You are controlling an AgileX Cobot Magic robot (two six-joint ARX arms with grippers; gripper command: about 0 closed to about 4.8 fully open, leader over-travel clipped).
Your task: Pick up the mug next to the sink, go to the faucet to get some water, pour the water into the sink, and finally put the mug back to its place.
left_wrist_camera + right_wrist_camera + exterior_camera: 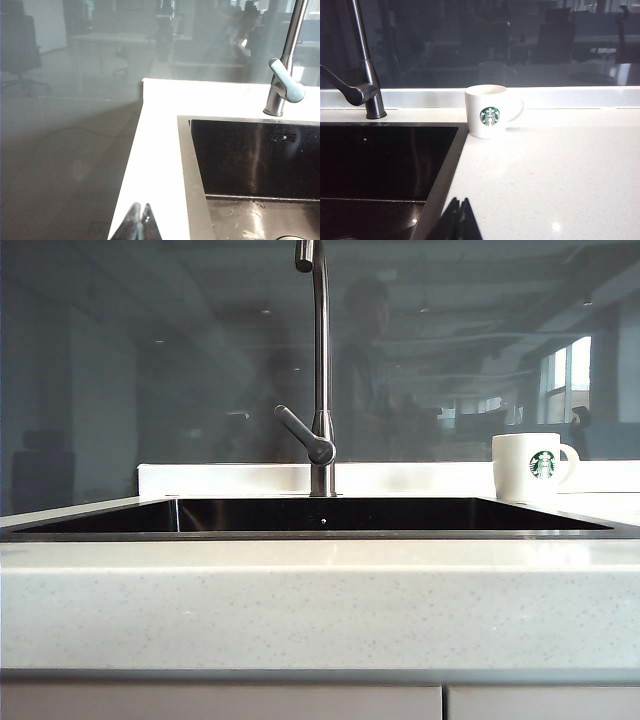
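Exterior view: a wide rectangular sink [100,517] with dark glossy interior and thin metal rim, recessed in a pale speckled surface [320,610]. Behind its far edge, near the middle, a tall slim brushed-steel gooseneck faucet [321,370], upright, its single lever angled up toward the left. On the right, beyond the sink's far right corner, a white ceramic mug [526,466] with a round green-and-white logo, upright on the surface, loop handle pointing right, logo facing the camera. Behind everything, a dark reflective glass wall [150,360]. No arm or gripper in this view.

Left wrist view: left gripper [139,223] at the picture's near edge, over the pale surface [155,150] just beside the sink's [187,165] left rim, holding nothing. Dark fingers [132,224] pressed tip to tip, no gap between them. Faucet [285,85] base and lever at the sink's far rim, well apart from the gripper.

Right wrist view: right gripper [460,220] at the near edge, over the surface [555,175] just beside the sink's [440,175] right rim, empty. Black fingers [452,221] closed flat against each other. Mug [490,111] upright near the sink's far right corner, close beside the rim, well apart from the gripper, handle turned away from the sink. Faucet [367,75] on the far rim across the basin from the mug.
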